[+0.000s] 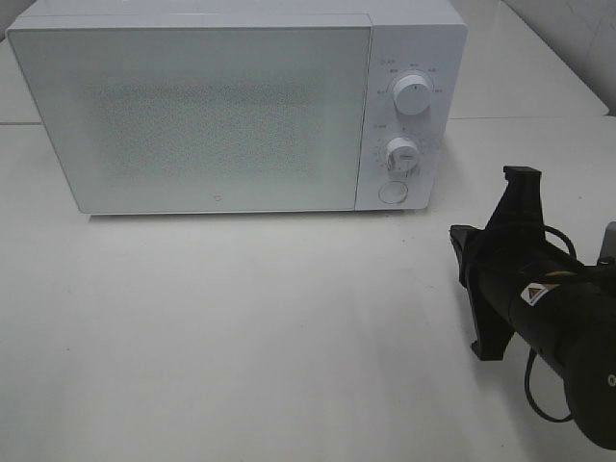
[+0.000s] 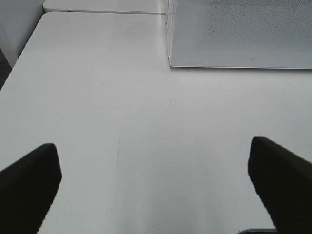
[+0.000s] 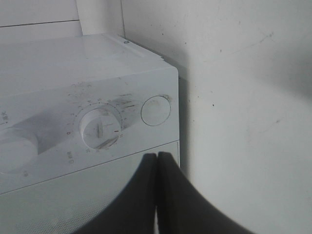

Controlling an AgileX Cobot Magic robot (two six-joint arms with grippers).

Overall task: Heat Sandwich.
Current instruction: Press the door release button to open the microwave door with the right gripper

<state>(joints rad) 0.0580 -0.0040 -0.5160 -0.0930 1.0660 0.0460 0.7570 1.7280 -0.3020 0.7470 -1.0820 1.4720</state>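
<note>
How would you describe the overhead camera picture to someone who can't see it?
A white microwave, door shut, stands on a white table. A black robot gripper, closed and empty, hovers at the right, near its dials and round button.

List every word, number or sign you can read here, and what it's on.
No text reads clearly.
Markings around the upper knob and lower knob: too small and blurred to read.
Small mark low on the microwave door: too small to read.
Triangle sticker on the right arm: a sign, no legible text.
</note>
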